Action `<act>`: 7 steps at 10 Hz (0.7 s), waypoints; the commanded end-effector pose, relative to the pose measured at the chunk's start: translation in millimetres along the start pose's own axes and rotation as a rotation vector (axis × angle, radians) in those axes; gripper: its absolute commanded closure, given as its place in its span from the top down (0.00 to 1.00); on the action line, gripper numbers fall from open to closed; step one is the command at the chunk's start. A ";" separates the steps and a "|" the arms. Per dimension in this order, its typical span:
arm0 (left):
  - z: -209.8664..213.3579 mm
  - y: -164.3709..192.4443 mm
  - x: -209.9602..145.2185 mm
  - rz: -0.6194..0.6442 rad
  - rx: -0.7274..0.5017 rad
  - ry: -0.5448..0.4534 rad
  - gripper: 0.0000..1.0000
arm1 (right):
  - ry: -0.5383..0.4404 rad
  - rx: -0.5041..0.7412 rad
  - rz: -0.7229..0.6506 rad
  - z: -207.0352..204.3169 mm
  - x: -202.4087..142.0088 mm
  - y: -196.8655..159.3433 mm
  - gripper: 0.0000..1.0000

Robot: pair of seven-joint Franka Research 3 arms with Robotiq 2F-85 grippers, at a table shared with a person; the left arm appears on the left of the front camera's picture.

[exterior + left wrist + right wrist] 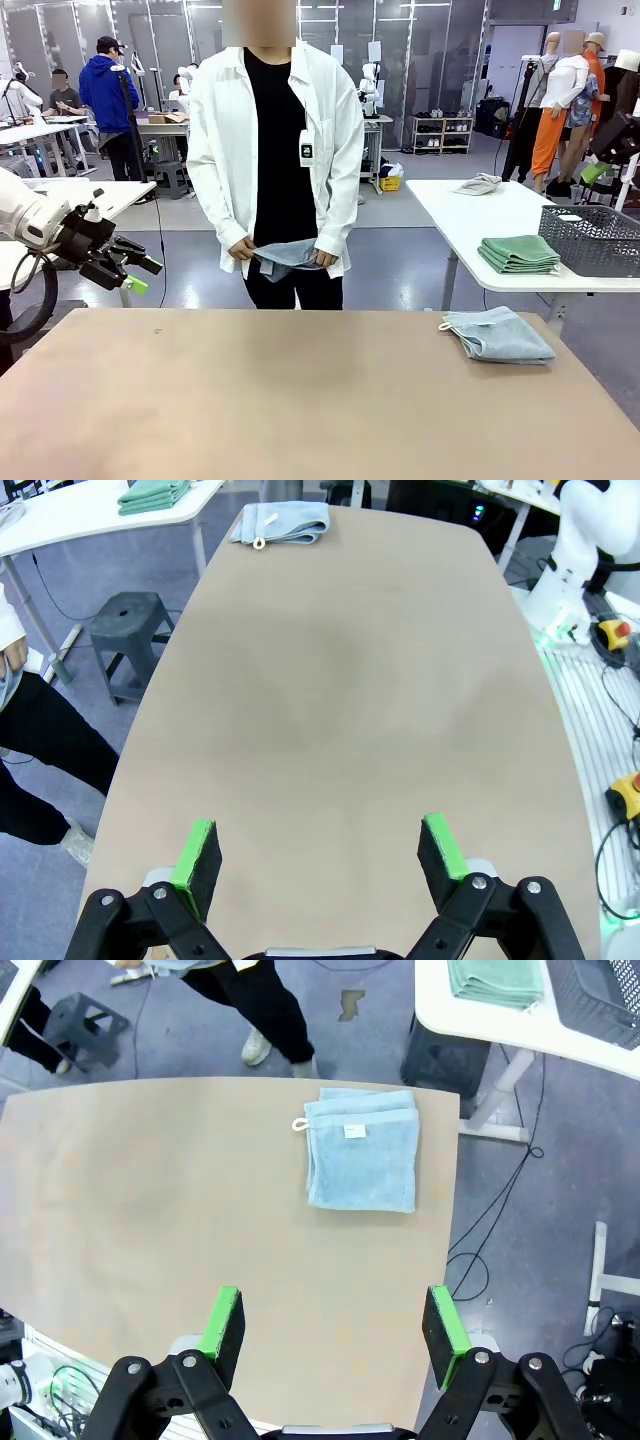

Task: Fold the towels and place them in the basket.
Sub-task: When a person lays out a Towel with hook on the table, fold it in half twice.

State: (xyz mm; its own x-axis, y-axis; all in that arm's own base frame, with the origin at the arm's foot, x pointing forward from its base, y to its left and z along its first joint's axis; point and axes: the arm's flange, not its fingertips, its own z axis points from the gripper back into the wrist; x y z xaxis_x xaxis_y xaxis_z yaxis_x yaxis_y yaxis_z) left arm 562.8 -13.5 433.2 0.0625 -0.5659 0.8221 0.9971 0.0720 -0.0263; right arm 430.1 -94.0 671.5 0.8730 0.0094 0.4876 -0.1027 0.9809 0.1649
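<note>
Folded pale blue-grey terry towel [361, 1147] lay on tan worktop [150, 1210], well ahead of right claw [335, 1305], jaws wide, empty; left claw [318, 832] also wide, far off.

— What have you got in front of you, apart from the job?
— A wide tan table [300, 400] running away from me. Across it I see a person [270, 130] standing at the far edge, in an open white shirt over a black top, with a badge [306, 148] clipped to the shirt.
— And off to the right?
— A white table [470, 215], set apart from mine, with a neat stack of green cloths [518, 254] on it. On the person's side I spot a grey stool [125, 630] on the floor. Way back there's a yellow box [389, 183] on the floor, a low shelf [442, 133], and someone in a blue hoodie [105, 95] by another table.
</note>
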 end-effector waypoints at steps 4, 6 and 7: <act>-0.2 0.1 0.9 -0.003 0.000 0.000 1.00 | 0.002 -0.001 -0.011 1.1 3.1 0.7 0.89; -0.2 0.1 0.9 -0.003 0.000 0.000 1.00 | 0.002 -0.001 -0.011 1.1 3.1 0.7 0.89; -0.2 0.1 0.9 -0.003 0.000 0.000 1.00 | 0.002 -0.001 -0.011 1.1 3.1 0.7 0.89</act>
State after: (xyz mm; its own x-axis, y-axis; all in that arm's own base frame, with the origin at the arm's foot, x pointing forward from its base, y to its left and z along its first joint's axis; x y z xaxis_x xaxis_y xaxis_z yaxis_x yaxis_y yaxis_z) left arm 562.8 -13.5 433.2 0.0625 -0.5659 0.8221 0.9971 0.0720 -0.0263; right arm 430.1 -94.1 671.5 0.8730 0.0091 0.4876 -0.1024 0.9809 0.1651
